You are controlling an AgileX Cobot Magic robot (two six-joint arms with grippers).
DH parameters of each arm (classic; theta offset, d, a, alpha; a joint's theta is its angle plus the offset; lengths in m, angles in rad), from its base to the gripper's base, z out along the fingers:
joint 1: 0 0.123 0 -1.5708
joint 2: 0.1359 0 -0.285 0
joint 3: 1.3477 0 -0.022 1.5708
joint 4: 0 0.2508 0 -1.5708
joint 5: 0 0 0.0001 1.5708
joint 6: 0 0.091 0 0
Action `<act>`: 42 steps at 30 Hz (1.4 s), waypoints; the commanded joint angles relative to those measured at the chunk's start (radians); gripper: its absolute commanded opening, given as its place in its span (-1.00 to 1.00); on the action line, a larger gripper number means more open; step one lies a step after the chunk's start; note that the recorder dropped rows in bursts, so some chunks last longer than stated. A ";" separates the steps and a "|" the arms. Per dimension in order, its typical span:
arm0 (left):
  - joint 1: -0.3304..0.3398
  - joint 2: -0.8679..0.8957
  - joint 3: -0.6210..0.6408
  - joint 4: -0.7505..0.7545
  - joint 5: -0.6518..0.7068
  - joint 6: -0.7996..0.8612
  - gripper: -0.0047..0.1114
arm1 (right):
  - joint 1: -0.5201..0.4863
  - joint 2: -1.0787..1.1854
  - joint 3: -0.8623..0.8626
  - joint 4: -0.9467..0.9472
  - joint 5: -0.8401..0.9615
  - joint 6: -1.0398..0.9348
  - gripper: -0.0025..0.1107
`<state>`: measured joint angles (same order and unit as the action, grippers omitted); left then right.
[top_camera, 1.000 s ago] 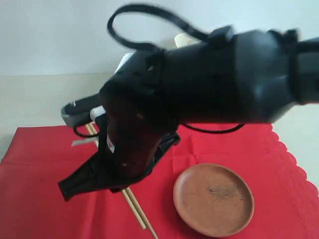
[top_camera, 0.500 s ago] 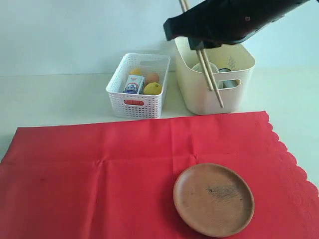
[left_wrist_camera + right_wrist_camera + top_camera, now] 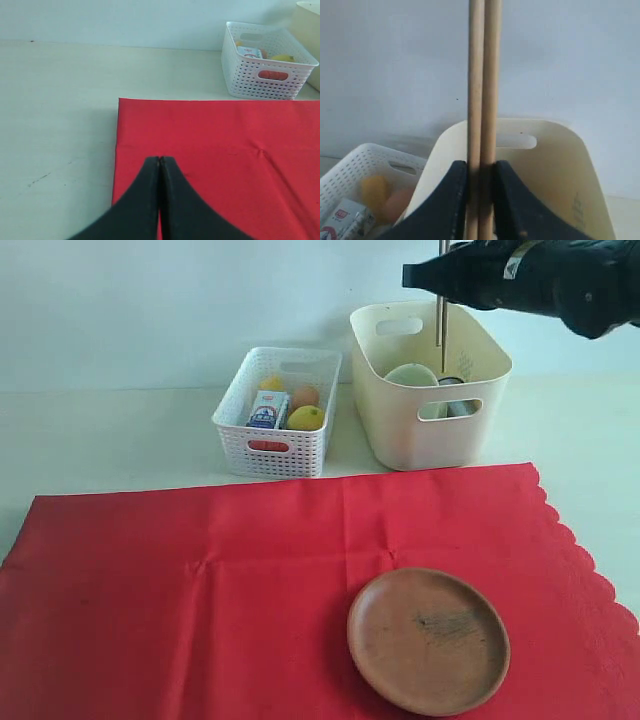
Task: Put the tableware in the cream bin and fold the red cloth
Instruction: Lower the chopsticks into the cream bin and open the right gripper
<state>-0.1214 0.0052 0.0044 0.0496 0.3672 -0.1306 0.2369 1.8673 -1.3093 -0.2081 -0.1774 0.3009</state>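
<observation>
Left gripper [image 3: 160, 160] closed; right gripper [image 3: 481, 170], held high, pinches chopsticks [image 3: 476, 75].

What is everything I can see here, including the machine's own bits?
red cloth: one, bright red, spread flat on the table
plate: one, brown, on the cloth, near right
cream bin: one, cream-yellow, behind the cloth
bowl: one, pale green, inside the cream bin
white basket: one, lattice, left of the bin
lemon, egg, small carton: one each, in the basket
table: one, off-white
chopsticks: one pair, wooden, upright over the bin
right gripper: black, shut on the chopsticks
left gripper: black, shut, empty, above the cloth
</observation>
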 commanded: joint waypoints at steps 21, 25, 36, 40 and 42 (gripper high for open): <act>-0.008 -0.005 -0.004 -0.007 -0.011 -0.004 -0.92 | -0.010 0.213 -0.097 -0.008 0.052 0.111 -0.12; -0.008 -0.005 -0.004 -0.007 -0.011 -0.004 -0.92 | -0.010 0.136 -0.097 -0.008 0.201 0.111 0.01; -0.008 -0.005 -0.004 -0.007 -0.011 -0.004 -0.92 | -0.010 -0.121 -0.072 -0.005 0.572 0.027 0.00; -0.008 -0.005 -0.004 -0.007 -0.011 -0.004 -0.92 | -0.010 -0.225 0.004 0.003 0.619 -0.013 0.00; -0.008 -0.005 -0.004 -0.007 -0.011 -0.004 -0.92 | -0.010 -0.273 0.061 0.025 0.619 -0.036 0.00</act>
<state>-0.1214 0.0052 0.0044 0.0496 0.3672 -0.1306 0.2273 1.6639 -1.3106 -0.2018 0.4223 0.3032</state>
